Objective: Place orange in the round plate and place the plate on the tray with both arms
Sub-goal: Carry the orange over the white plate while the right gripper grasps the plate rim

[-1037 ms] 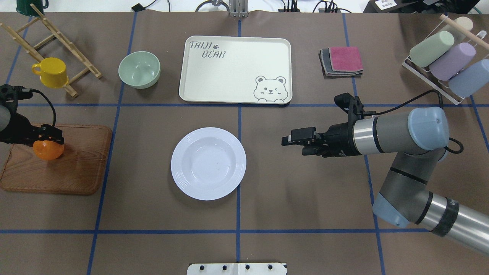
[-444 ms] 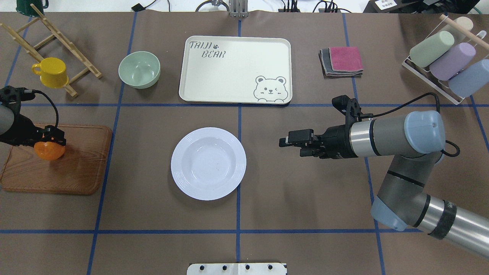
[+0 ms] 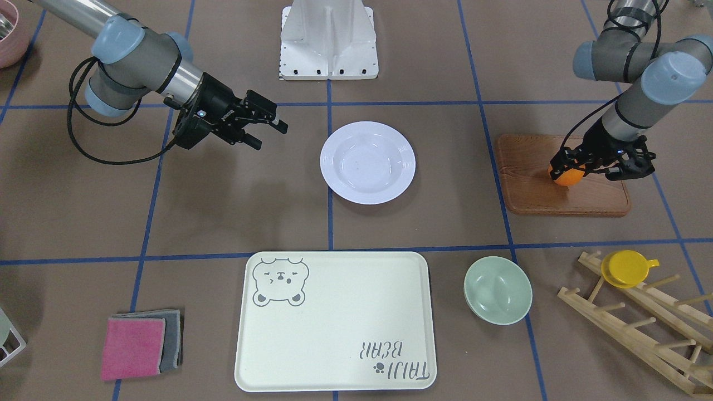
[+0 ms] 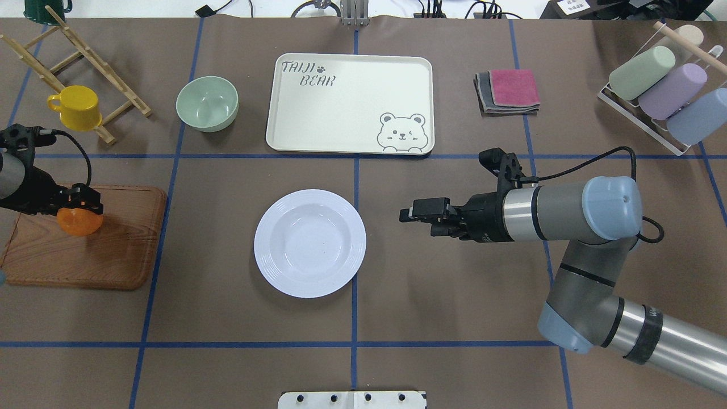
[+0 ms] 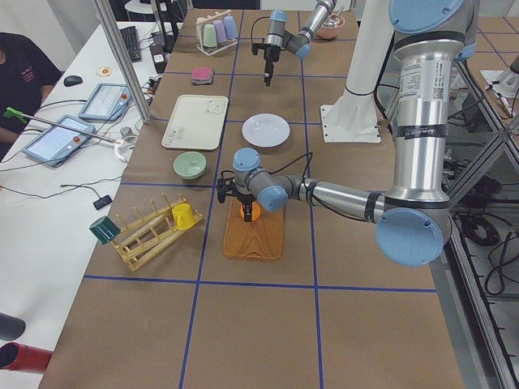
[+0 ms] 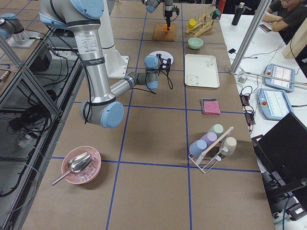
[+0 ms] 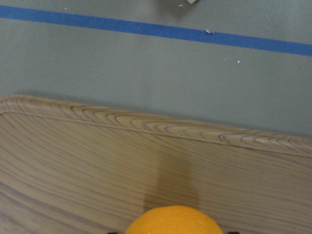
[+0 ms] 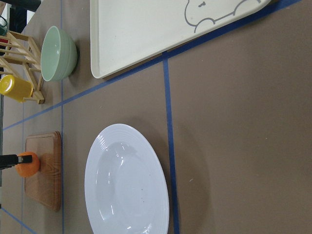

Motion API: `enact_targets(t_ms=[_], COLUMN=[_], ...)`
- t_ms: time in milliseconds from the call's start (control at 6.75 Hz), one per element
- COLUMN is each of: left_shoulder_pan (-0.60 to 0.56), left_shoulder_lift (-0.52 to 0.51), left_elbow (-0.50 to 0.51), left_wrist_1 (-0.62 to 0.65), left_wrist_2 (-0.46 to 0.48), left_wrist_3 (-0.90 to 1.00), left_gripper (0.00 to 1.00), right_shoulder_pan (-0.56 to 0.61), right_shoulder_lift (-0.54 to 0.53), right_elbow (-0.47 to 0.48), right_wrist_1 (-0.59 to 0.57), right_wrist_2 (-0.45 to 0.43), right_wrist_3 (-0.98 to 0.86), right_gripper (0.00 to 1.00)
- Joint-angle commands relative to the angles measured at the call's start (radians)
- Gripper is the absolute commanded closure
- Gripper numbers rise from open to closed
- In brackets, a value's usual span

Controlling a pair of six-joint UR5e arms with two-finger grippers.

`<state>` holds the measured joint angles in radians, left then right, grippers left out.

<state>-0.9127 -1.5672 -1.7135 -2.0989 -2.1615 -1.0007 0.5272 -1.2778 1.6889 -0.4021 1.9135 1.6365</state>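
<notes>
- Lying at the far centre of the table, the tray (image 4: pixel 346 113) has nothing on it. The overhead view shows all of it, while the right wrist view catches only its near side with part of the bear drawing.
- Left of centre sits the wooden board (image 4: pixel 113 255), well apart from the tray. The left wrist view shows its grain and curved edge up close, detail that the overhead view does not give.
- The round plate (image 4: pixel 309 243) rests at the table's centre, nearer than the tray and separated from it by a blue tape line. Its bowl holds nothing.
- The right gripper (image 4: pixel 417 222) hangs to the right of the plate, not touching it. The front-facing view shows its fingers spread with nothing between them. Its own wrist camera shows no fingers at all.
- The left gripper (image 4: pixel 79 211) is pinching the orange (image 4: pixel 79 222) over the board's far part.
- The left wrist view shows only the top of the orange and a shadow on the wood beyond it. Whether the fruit touches the board cannot be told.
</notes>
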Motion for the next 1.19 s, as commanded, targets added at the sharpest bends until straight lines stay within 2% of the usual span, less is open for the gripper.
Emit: enact_targets(t_ms=[0, 296, 444, 593, 741, 1037], left_shoulder_pan=[0.001, 0.093, 0.147, 0.216, 0.265, 0.387], left_shoulder_lift=[-0.102, -0.267, -0.346, -0.406, -0.457, -0.502], left_elbow=[-0.031, -0.046, -0.055, -0.084, -0.116, -0.115], left_wrist_1=[0.064, 0.141, 0.201, 0.289, 0.380, 0.392], left_wrist_2=[-0.003, 0.006, 0.023, 0.097, 0.123, 0.190], left_wrist_3=[-0.108, -0.304, -0.393, -0.429, -0.430, -0.478], left_gripper=[0.33, 0.33, 0.33, 0.33, 0.32, 0.32], right_shoulder_pan=[-0.062, -0.093, -0.096, -0.096, -0.098, -0.121], right_shoulder_lift=[0.078, 0.117, 0.124, 0.127, 0.129, 0.130], right_elbow=[-0.038, -0.092, -0.133, -0.153, -0.159, -0.182], right_wrist_1=[-0.001, 0.020, 0.066, 0.078, 0.078, 0.072], right_wrist_2=[-0.136, -0.209, -0.224, -0.226, -0.226, -0.228], right_wrist_3=[0.008, 0.020, 0.020, 0.020, 0.020, 0.017], right_gripper=[0.00, 0.00, 0.00, 0.00, 0.00, 0.00])
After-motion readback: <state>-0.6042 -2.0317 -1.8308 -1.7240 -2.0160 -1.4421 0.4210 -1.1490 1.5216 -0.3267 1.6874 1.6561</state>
